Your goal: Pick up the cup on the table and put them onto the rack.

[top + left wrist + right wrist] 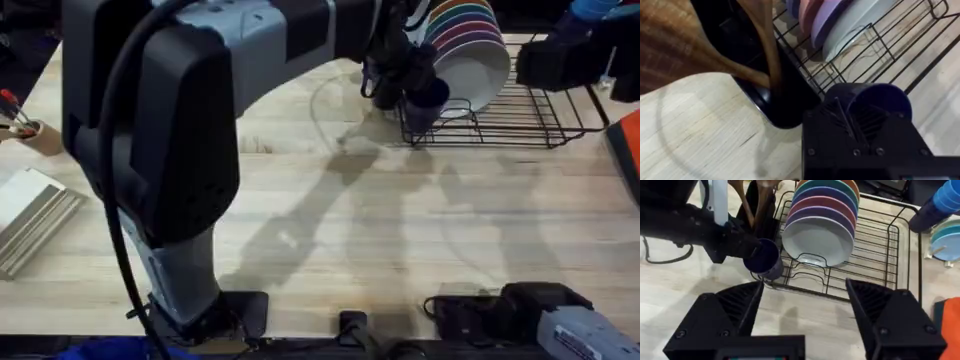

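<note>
On the wooden bench (330, 240), a tan cylinder of red-handled tools (25, 130) stood at the far left. The left hand (400, 85) reached across, clamped on the navy cup (430, 98), holding it tilted at the front left corner of the black wire rack (520, 120), beside a dark utensil holder (760, 205). A row of upright multicoloured plates (465, 40), white one foremost, stood in the left part of the rack. The right hand (805, 315) hovered nearby, its fingers spread wide apart.
</note>
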Action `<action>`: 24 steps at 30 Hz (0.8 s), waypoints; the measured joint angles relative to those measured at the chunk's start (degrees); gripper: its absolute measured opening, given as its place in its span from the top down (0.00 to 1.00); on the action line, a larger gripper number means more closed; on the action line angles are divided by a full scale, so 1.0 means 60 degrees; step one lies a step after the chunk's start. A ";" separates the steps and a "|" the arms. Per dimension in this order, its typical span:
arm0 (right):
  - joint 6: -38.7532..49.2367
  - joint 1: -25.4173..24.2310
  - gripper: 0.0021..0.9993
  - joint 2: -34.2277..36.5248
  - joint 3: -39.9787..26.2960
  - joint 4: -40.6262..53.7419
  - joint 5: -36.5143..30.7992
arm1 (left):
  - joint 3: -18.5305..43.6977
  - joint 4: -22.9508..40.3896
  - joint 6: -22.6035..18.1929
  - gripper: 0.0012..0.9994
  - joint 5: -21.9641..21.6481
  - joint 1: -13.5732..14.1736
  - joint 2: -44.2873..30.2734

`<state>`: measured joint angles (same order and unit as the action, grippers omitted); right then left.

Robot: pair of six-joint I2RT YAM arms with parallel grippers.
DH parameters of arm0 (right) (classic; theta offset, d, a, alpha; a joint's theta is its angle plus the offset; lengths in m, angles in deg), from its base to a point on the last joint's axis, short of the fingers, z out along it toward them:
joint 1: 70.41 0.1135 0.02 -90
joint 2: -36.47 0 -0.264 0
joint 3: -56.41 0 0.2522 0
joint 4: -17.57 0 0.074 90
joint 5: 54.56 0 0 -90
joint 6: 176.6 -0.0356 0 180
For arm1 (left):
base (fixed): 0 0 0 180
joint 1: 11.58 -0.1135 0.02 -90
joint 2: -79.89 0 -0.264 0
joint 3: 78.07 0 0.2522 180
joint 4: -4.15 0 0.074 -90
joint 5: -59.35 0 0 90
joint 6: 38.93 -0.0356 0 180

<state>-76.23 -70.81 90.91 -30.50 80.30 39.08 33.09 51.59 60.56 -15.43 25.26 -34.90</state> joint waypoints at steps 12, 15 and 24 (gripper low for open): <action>-0.0004 0.0000 0.00 0.0000 0.0000 0.0000 0.0000 | 0.0000 -0.0051 0.0321 0.96 -0.0183 0.0318 -0.0007; 0.0000 0.0000 0.00 0.0000 0.0000 0.0000 0.0000 | 0.0000 -0.0047 0.0324 0.96 -0.0600 0.0575 -0.0007; 0.0000 0.0000 0.00 0.0000 0.0000 0.0000 0.0000 | 0.0000 -0.0051 0.0607 0.96 -0.1618 0.1009 -0.0007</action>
<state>-76.23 -70.81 90.91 -30.50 80.30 39.08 33.09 51.28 64.20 -25.14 31.31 -34.94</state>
